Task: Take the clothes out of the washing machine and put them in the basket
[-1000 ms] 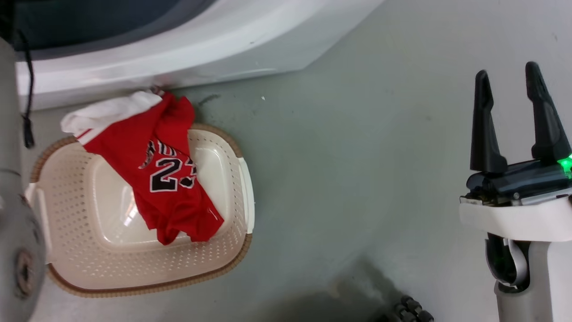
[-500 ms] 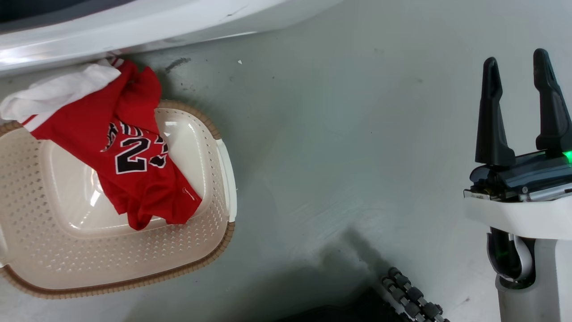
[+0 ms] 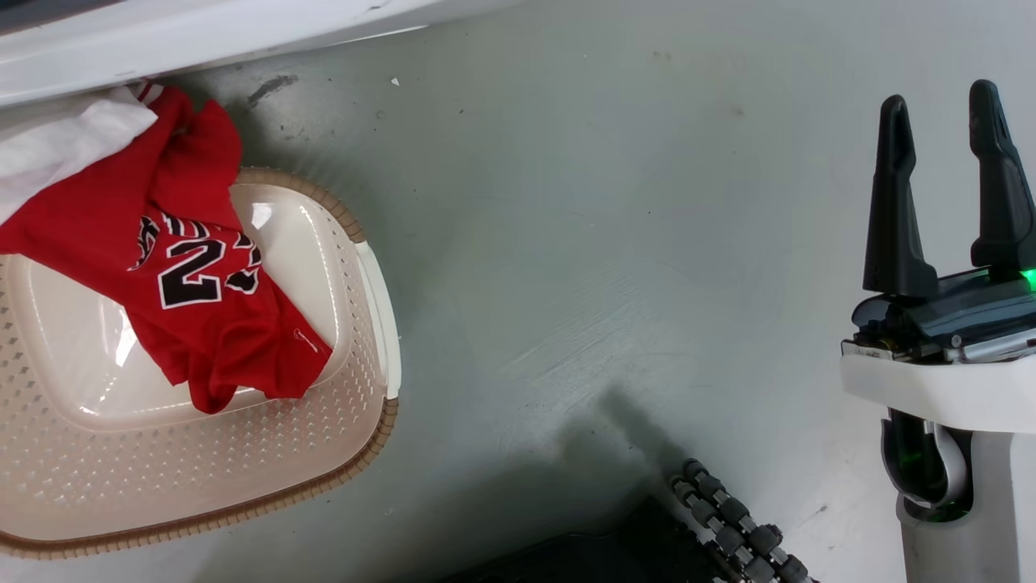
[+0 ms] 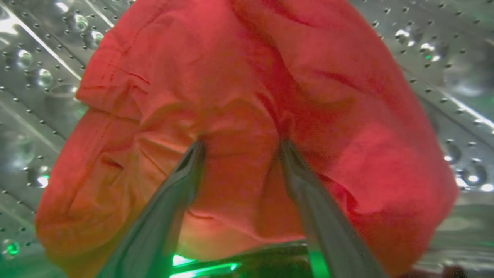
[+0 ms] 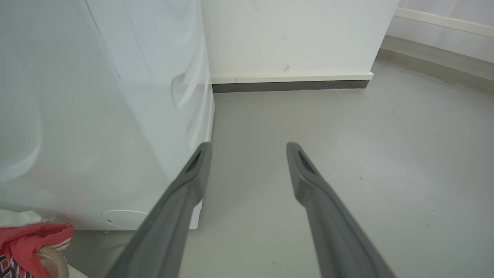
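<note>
Grabbing red garment (image 4: 247, 116) inside drum (image 4: 34, 116) with wide left jaws, right jaws wide, idle; next pinch, haul to basket (image 3: 380, 304) at 9 o'clock.

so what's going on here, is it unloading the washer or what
The robot is emptying the washing machine. Its left gripper is inside the drum, fingers spread and tips against a red garment, not closed on it yet. The jersey lies in the basket, its top draped over the rim nearest the machine along with a white cloth. The right gripper is open and holds nothing, over the floor beside the machine.
</note>
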{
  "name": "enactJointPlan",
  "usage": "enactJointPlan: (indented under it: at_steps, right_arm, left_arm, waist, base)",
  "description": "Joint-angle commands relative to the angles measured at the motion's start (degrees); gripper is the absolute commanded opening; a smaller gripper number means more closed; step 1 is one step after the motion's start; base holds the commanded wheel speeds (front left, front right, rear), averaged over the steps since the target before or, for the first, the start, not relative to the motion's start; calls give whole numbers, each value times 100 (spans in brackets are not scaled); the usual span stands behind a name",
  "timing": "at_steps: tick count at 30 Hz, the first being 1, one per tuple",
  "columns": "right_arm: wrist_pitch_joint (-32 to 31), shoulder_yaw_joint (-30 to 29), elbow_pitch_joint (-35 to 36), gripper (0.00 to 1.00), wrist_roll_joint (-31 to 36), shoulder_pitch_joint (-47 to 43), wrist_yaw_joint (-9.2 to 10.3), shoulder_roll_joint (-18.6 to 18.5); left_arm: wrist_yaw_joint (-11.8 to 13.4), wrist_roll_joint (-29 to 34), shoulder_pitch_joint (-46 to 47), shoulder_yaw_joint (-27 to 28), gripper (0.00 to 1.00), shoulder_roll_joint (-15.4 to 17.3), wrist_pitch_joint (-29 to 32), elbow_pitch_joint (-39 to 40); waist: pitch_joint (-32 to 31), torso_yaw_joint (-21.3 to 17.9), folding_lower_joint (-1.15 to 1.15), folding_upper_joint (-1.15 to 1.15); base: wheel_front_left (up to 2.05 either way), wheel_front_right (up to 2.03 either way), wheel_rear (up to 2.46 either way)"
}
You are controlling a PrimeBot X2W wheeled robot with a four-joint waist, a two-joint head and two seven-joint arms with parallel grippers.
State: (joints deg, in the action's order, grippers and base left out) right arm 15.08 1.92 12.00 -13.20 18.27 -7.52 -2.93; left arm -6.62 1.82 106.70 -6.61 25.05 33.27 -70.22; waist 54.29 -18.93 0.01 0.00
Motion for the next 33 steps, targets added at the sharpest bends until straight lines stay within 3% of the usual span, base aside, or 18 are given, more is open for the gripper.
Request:
enactJointPlan:
  at_steps: [1, 8, 9, 10, 18, 33]
  right_arm:
    - [14, 2, 25, 100, -58, 38, 6, 11]
    - [14, -78, 41, 100, -91, 116, 6, 11]
    - [14, -91, 37, 100, -80, 120, 6, 11]
    - [14, -123, 33, 100, -77, 124, 6, 10]
    - [14, -169, -16, 100, -34, 162, 5, 11]
    - [14, -258, -169, 100, 411, -64, 5, 9]
  left_arm:
    - [-11, 27, 6, -18, 100, 56, 3, -22]
    - [-40, -66, -153, -113, 100, 103, -12, -127]
    - [-52, -91, -151, -115, 40, 85, -54, -125]
    - [-54, -89, -148, -152, 0, 77, -84, -113]
    - [-76, -193, -199, -383, 0, 167, -462, -36]
    - [-78, -1339, -1400, -1109, 0, -85, -2759, 357]
  waist:
    - [15, -10, -1, 0]
    - [103, -68, -1, 0]
    - [116, -70, -1, 0]
    - [129, -64, -1, 0]
    - [71, 41, -1, 0]
    - [-1004, 555, -1, 0]
  base:
    - [0, 0, 0]
    - [0, 0, 0]
    - [0, 0, 0]
    - [0, 0, 0]
    - [0, 0, 0]
    - [0, 0, 0]
